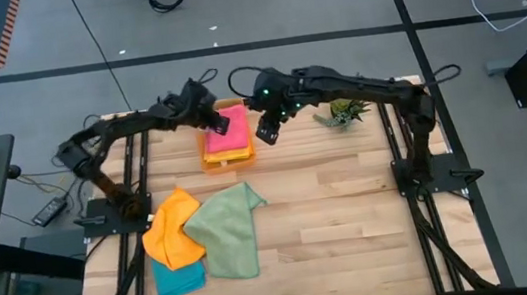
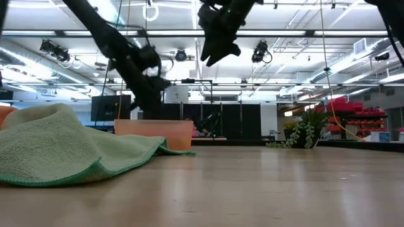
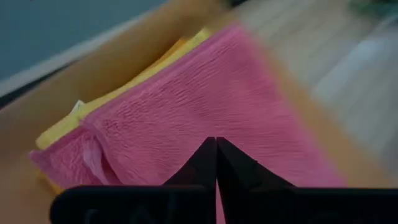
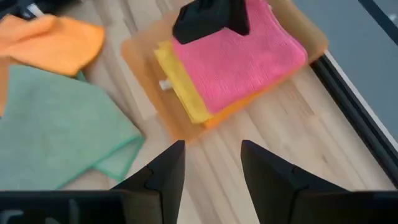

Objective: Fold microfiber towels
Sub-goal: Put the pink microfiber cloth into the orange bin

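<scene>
A folded pink towel (image 1: 231, 131) lies on a folded yellow towel (image 4: 180, 84) in the orange tray (image 1: 228, 162) at the table's far middle. My left gripper (image 1: 215, 126) is shut, with its tips over the pink towel's far left part (image 3: 205, 93). My right gripper (image 4: 211, 146) hangs open, raised above the table just right of the tray, with nothing between its fingers. A sage green towel (image 1: 228, 227), an orange towel (image 1: 171, 229) and a teal towel (image 1: 179, 277) lie crumpled and overlapping at the near left. My left gripper's shut fingertips (image 3: 216, 146) come slanting down from the table's left onto the pink towel's upper face (image 3: 186, 118). No cloth shows between them. Whether they touch the towel I cannot tell.
A small spiky green plant (image 1: 343, 113) stands at the far right, beside the right arm. Bare wood stretches across the table's middle and near right (image 1: 354, 227). The green towel (image 2: 57, 148) fills the low view's left foreground.
</scene>
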{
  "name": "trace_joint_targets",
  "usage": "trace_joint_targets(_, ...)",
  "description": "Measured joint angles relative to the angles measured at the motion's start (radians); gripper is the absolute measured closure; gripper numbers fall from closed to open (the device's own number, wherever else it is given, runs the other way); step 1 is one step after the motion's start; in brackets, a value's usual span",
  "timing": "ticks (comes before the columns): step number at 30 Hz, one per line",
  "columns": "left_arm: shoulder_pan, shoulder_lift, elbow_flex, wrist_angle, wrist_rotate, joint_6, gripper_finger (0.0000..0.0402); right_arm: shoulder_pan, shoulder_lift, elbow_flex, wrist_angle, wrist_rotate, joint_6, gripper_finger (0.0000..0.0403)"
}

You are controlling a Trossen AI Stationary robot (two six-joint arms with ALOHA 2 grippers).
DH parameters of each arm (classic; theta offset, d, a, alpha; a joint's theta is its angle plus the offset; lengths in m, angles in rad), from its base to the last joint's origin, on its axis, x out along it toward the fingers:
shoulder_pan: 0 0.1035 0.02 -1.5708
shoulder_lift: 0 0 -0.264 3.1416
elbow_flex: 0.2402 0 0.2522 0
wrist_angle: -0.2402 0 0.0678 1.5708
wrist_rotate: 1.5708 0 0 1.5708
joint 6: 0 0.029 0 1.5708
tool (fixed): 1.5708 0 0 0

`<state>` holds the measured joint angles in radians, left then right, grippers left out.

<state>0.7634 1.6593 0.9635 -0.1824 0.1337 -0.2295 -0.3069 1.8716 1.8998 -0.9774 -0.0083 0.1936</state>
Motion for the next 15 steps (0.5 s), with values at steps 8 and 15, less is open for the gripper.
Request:
trace_joint_targets(8,0.033,0.148,0.192,-0.333,-0.145,0.113,0.0392,0.016,-0.138,-0.234,-0.001,0.095,0.117,0.0243)
trace_joint_targets(15,0.018,0.138,0.302,-0.439,-0.182,0.163,0.0391,0.005,-0.366,-0.634,0.243,0.104,0.262,0.0243)
